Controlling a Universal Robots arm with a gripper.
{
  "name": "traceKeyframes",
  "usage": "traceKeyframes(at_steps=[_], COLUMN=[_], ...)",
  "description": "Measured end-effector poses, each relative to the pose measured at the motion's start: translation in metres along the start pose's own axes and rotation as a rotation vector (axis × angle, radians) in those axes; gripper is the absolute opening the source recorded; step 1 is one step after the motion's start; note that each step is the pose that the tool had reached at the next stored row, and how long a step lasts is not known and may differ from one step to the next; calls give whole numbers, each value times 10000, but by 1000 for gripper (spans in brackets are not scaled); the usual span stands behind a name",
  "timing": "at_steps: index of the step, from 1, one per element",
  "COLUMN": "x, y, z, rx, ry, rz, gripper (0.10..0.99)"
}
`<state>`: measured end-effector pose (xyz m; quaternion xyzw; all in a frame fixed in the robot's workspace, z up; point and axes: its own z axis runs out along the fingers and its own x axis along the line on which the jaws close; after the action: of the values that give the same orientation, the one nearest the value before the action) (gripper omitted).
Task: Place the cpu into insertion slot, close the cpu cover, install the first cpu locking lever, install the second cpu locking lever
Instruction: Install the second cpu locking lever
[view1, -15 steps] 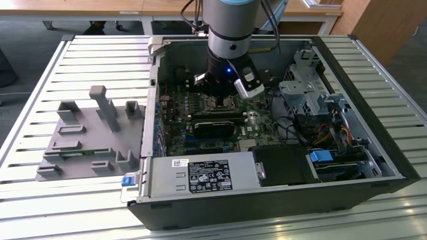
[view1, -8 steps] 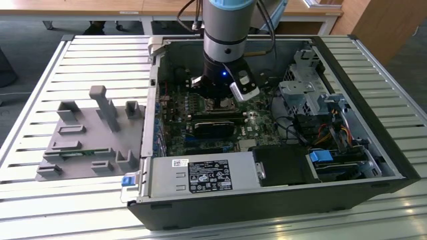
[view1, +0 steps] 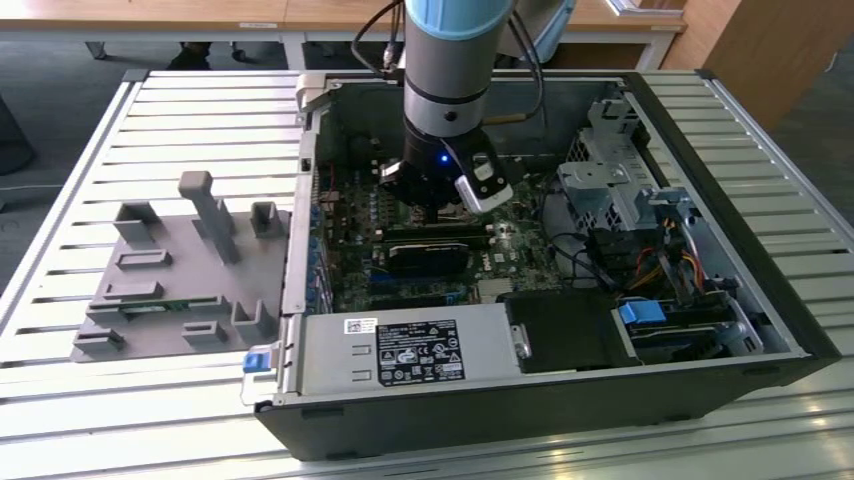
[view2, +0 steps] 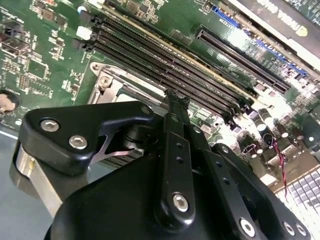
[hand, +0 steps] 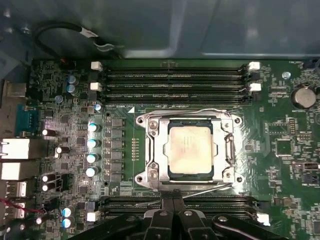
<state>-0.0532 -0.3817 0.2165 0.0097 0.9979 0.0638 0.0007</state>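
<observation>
The cpu (hand: 190, 148) already sat in the insertion slot (hand: 170, 174) at the centre of the first wrist view, framed by the cpu cover (hand: 156, 150), which lay flat over it. 1 thin locking lever (hand: 207, 189) ran along the socket's lower edge and looked unlatched, so the work seemed to be at the lever steps. The gripper (hand: 172, 202) sat low in that frame, its fingers drawn together and empty, just beside that lever. Catching so thin a wire would call for fine alignment. In the exterior view the gripper (view1: 441, 208) hung inside the computer case (view1: 534, 400), above the motherboard (view1: 521, 250).
</observation>
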Motion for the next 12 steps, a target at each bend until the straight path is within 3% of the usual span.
traceKeyframes(at_steps=[5, 12], x=[18, 83], y=[-32, -79], z=[5, 11], rx=[-265, -499], ry=[4, 9], rz=[0, 1], gripper=[122, 122])
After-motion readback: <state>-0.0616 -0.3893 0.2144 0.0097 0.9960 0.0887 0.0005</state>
